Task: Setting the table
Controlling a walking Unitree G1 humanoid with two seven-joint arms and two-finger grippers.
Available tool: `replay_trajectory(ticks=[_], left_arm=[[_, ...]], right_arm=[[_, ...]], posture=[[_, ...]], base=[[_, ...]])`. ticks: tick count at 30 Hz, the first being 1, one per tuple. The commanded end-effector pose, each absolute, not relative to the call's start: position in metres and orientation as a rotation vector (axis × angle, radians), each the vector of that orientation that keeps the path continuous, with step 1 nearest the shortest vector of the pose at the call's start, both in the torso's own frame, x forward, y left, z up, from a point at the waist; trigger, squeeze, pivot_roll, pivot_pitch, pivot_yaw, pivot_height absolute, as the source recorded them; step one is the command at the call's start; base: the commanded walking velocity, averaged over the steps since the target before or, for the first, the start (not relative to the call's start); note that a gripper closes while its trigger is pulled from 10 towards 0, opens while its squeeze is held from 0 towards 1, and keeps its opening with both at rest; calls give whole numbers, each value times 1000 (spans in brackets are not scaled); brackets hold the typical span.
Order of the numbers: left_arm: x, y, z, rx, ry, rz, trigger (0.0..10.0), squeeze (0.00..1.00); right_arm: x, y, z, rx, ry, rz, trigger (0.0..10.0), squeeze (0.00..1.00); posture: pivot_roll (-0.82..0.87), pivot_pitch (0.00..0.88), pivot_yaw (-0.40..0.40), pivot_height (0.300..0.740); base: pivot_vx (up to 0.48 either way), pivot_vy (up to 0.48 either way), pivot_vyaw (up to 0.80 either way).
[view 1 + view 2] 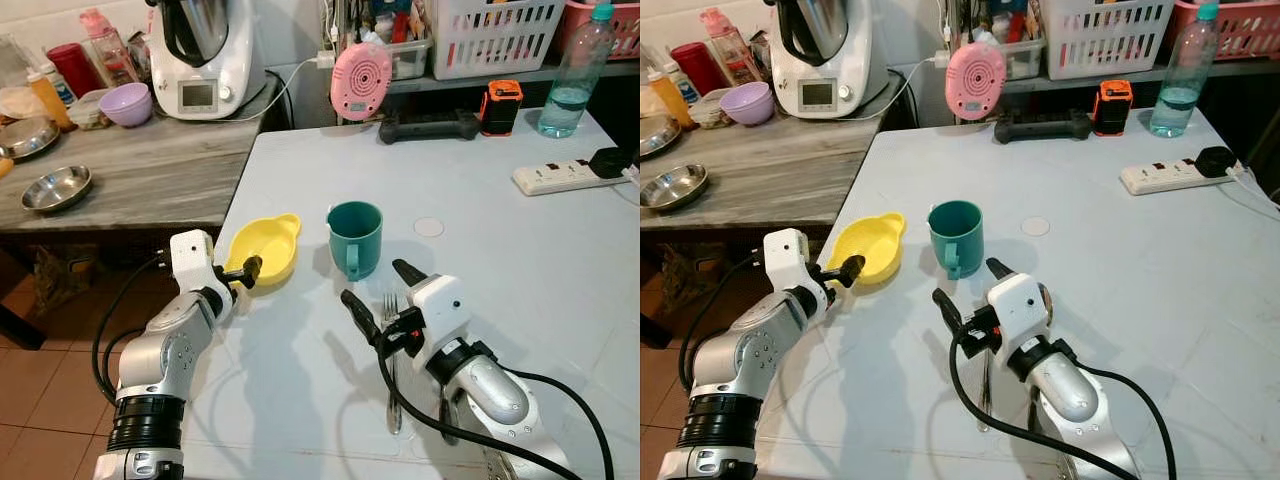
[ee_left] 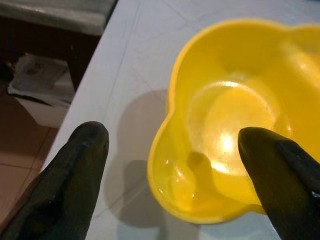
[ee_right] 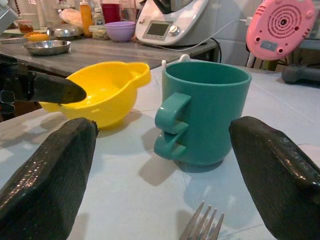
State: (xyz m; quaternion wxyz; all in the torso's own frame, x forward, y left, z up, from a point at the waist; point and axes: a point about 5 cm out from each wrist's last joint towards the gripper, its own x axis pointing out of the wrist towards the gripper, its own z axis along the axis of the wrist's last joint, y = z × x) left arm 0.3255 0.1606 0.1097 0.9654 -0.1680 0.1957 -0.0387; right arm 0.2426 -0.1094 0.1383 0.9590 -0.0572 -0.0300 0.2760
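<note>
No legible text, brand, number or sign is present. The white kitchen appliance (image 1: 203,50) at the far left carries a small display panel (image 1: 197,95), but its content is too small to read. A label patch on the pink round device (image 3: 279,22) is blurred and unreadable.

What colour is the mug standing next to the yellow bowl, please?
Teal green; the mug shows best in the right wrist view.

Even indoor light is cast from above — soft shadows on the table (image 1: 500,300), glare in the yellow bowl (image 2: 225,145), fingers (image 2: 75,170) blurred.
</note>
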Motion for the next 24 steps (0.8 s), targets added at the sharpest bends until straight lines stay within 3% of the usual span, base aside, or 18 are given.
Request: replay_trajectory(ticks=[1, 24], left_arm=[[326, 165, 113, -364, 399, -67, 0, 0], [326, 166, 119, -527, 418, -41, 0, 0]], right_arm=[[241, -103, 144, -109, -80, 589, 10000, 0], [243, -101, 142, -117, -72, 604, 10000, 0]], posture=[[-288, 57, 163, 740], [-276, 55, 158, 740]], base=[[0, 0, 0], [0, 0, 0]])
